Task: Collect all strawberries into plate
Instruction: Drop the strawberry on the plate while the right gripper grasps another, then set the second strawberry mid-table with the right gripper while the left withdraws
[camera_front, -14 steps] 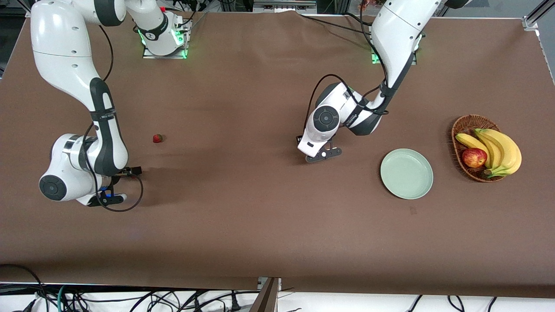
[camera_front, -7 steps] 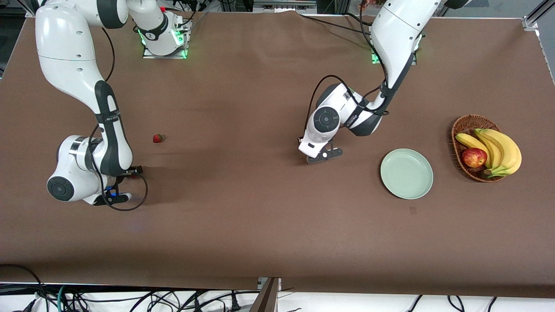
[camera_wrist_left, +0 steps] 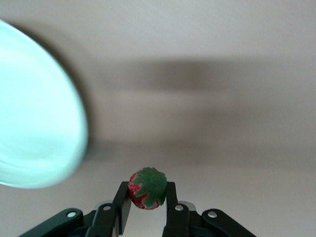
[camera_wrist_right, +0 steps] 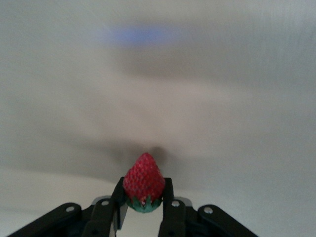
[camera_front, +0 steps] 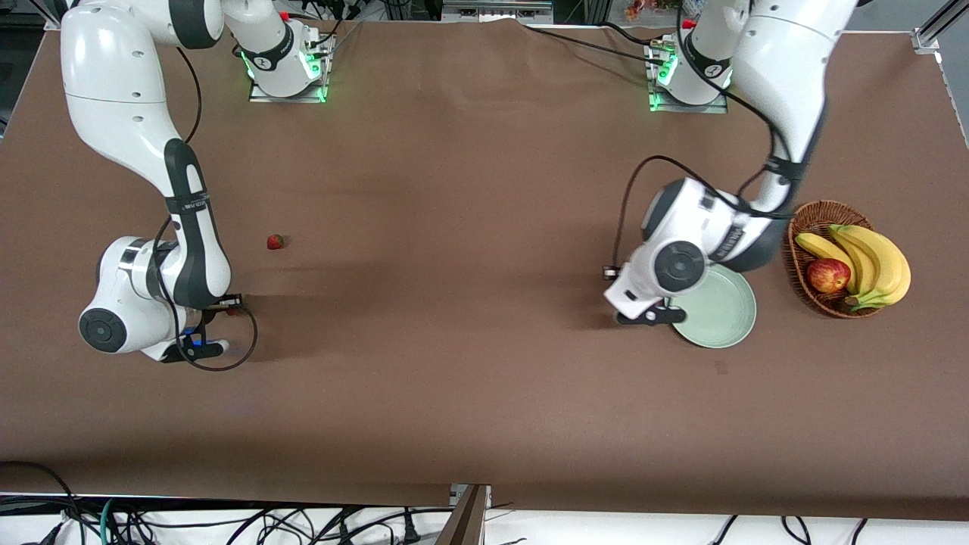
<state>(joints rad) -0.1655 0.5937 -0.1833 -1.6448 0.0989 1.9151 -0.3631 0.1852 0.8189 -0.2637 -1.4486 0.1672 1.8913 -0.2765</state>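
Note:
My left gripper [camera_front: 642, 316] [camera_wrist_left: 147, 191] is shut on a strawberry [camera_wrist_left: 146, 187], green cap toward the camera, and hangs over the table just beside the rim of the pale mint-green plate [camera_front: 721, 309] [camera_wrist_left: 34, 113]. The plate holds nothing that I can see. My right gripper [camera_front: 225, 305] [camera_wrist_right: 143, 193] is shut on a second strawberry [camera_wrist_right: 143, 181], tip outward, low over the table at the right arm's end. A third strawberry [camera_front: 275, 241] lies on the brown table, a little farther from the front camera than the right gripper.
A brown wicker basket [camera_front: 804, 219] with bananas [camera_front: 870, 257] and a red apple [camera_front: 827, 275] stands beside the plate at the left arm's end. The left arm's elbow hangs over the plate's farther part.
The left arm has swung from the middle of the table to the plate's edge with its strawberry. The right arm has shifted only slightly.

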